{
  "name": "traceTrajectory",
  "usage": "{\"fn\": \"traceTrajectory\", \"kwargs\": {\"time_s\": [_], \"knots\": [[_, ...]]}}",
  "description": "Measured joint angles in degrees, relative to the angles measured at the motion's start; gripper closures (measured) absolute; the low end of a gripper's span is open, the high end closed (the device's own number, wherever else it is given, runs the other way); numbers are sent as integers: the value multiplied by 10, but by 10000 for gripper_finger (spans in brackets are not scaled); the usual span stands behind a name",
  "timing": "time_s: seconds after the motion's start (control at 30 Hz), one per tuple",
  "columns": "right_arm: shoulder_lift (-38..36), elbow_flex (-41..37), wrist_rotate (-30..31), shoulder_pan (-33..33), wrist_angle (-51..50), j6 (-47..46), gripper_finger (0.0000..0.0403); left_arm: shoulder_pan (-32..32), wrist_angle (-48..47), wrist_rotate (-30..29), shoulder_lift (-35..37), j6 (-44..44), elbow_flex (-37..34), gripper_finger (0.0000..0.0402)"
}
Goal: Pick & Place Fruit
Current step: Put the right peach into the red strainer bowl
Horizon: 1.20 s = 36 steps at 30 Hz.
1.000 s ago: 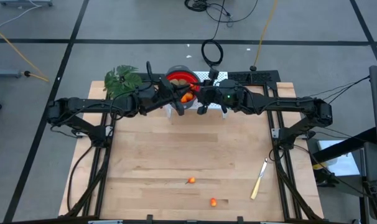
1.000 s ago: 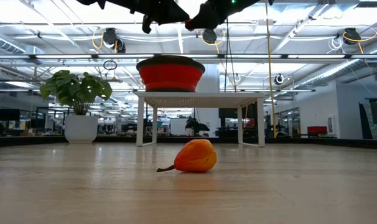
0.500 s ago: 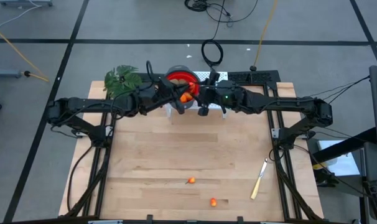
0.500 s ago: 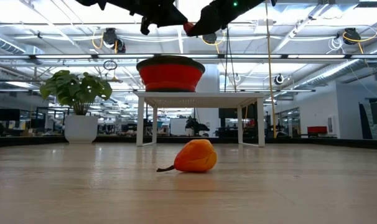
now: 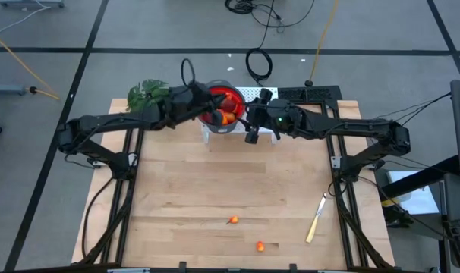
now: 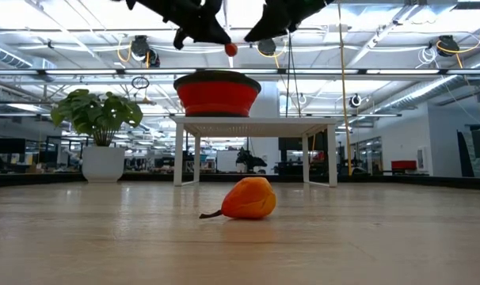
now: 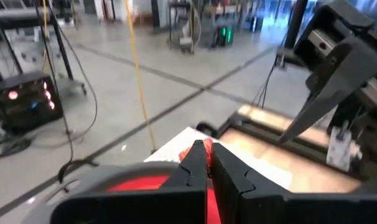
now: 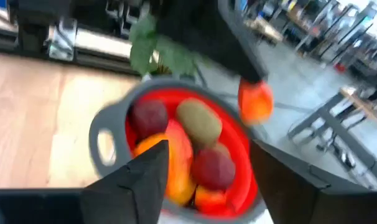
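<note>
Pale wood made up the table (image 5: pixel 215 197), the biggest thing under my two arms. At its far edge stood a small white stand (image 6: pixel 256 125), and on it sat the red bowl (image 5: pixel 224 102) with its grey rim and handle. The leafy green plant (image 5: pixel 148 94) in a white pot stood at the far left corner, just left of the bowl.

My left gripper (image 5: pixel 202 102) hung over the left side of the bowl with its fingers (image 7: pixel 195 163) pressed together, holding a small red-orange fruit at their tips. My right gripper (image 5: pixel 250 129) hung just right of the bowl, its fingers (image 8: pixel 139 177) spread wide and empty.

Most of the fruit (image 8: pixel 198 121) lay piled in the bowl: an olive-brown oval, two dark red rounds, a longer red-orange piece and some orange bits. That small red-orange fruit (image 6: pixel 230 49) was in the air between my two grippers, above the bowl's rim and held by the left one.

A pale-handled knife (image 5: pixel 316 218) lay near the right edge. Two small orange fruits remained on the near part of the wood: one (image 5: pixel 232 220) close to the middle, another (image 5: pixel 259 246) nearer and slightly right of it.
</note>
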<state>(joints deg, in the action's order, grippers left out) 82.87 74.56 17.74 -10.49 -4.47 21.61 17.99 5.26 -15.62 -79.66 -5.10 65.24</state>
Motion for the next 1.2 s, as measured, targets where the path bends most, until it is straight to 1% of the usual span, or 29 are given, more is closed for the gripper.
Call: {"fn": "traceTrajectory", "kwargs": {"time_s": [0.1,0.23,0.3,0.37,0.53,0.57,0.63,0.73,0.83,0.9,1.07,1.2], "knots": [[-15,-1,-4,0,-35,-17,212,11,-97,3,0,3,49,402],[-30,-1,-46,-4,-52,-42,265,27,-193,16,0,2,101,402],[-33,0,-74,-4,-42,-50,295,33,-224,25,1,0,119,402],[-40,-1,-92,-5,-52,-59,324,37,-246,36,1,-4,128,402],[-41,-1,-156,-9,-49,-68,391,42,-274,57,1,-22,130,402],[-41,-1,-177,-11,-49,-71,397,43,-281,63,1,-27,130,402],[-41,-1,-225,-17,-48,-85,396,46,-296,76,1,-30,131,402],[-41,-1,-295,-26,-48,-106,396,46,-319,80,-4,-32,131,402],[-42,-1,-346,-33,-48,-119,401,51,-335,94,-4,-40,131,402],[-46,-1,-360,-34,-49,-126,400,55,-336,112,-8,-47,131,402],[-53,-1,-361,-34,-51,-121,402,60,-338,141,-38,-60,131,402],[-61,-1,-361,-34,-59,-121,402,62,-343,142,-61,-71,131,402]]}}
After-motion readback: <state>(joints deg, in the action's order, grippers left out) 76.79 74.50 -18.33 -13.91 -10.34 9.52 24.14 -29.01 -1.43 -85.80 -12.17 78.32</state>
